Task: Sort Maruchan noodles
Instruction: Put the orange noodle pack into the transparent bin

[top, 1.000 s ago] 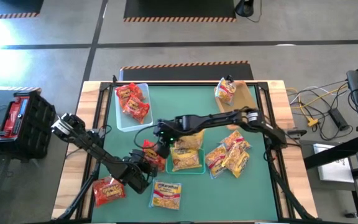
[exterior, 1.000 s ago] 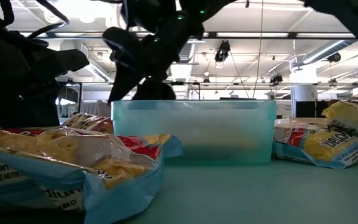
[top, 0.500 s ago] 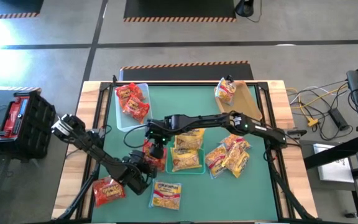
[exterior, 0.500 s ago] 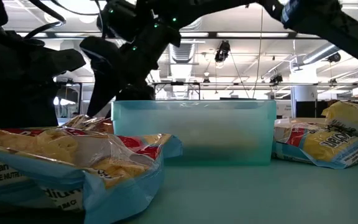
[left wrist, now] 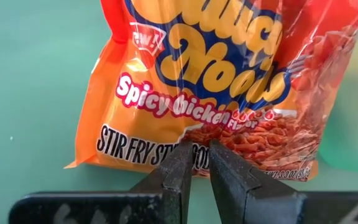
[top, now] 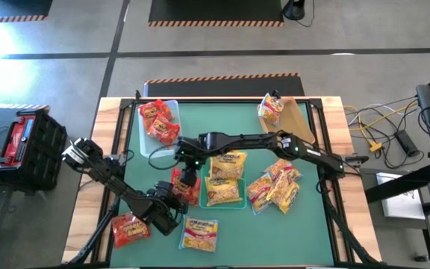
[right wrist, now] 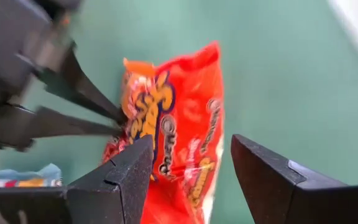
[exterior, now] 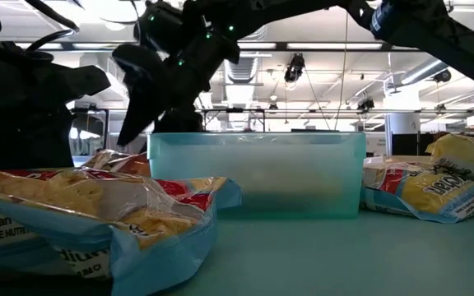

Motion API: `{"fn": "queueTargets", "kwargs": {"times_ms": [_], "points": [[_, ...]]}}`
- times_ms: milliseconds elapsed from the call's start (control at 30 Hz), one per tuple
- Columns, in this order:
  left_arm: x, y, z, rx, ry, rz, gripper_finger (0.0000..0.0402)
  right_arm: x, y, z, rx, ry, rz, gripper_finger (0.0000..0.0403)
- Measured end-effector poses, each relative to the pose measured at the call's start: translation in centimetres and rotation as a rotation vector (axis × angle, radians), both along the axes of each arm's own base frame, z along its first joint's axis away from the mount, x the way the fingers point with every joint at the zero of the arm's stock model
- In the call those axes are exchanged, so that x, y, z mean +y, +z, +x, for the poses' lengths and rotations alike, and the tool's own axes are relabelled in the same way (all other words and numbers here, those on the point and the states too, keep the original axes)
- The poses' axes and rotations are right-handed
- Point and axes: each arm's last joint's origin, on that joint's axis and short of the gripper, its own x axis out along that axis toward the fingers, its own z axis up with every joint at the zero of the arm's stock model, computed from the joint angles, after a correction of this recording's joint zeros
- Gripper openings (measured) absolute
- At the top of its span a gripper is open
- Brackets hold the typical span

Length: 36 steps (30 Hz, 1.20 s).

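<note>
— Where was the red-orange packet (top: 184, 185) sitting?
— On the green mat (top: 316, 217), left of the teal bin (top: 226, 202); the left gripper (top: 172, 200) had its near edge pinched.
— And the right gripper (top: 188, 160)?
— Straight above it, jaws wide and empty, packet's length running away from the left fingers (left wrist: 180, 167) toward it

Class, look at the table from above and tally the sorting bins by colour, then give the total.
Clear bin: 1
Teal bin: 1
Tan bin: 1
Total: 3
</note>
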Motion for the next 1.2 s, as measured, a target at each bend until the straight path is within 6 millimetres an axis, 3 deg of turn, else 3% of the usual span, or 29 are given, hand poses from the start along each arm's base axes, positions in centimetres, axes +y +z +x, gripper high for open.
{"fn": "queueTargets", "kwargs": {"times_ms": [133,767,1200], "points": [[0.0,0.0,0.0,0.000,0.002,-0.004,0.0040,-0.7,0.7,0.0,-0.020,-0.010,-0.005,0.0206],[0.0,0.0,0.0,-0.004,0.015,-0.014,0.0039,-0.6,-2.6,-0.7,0.049,0.077,0.128,0.0206],[0.0,0.0,0.0,-0.003,0.021,-0.019,0.0039,1.2,-3.2,-0.2,0.023,0.126,0.146,0.0206]]}}
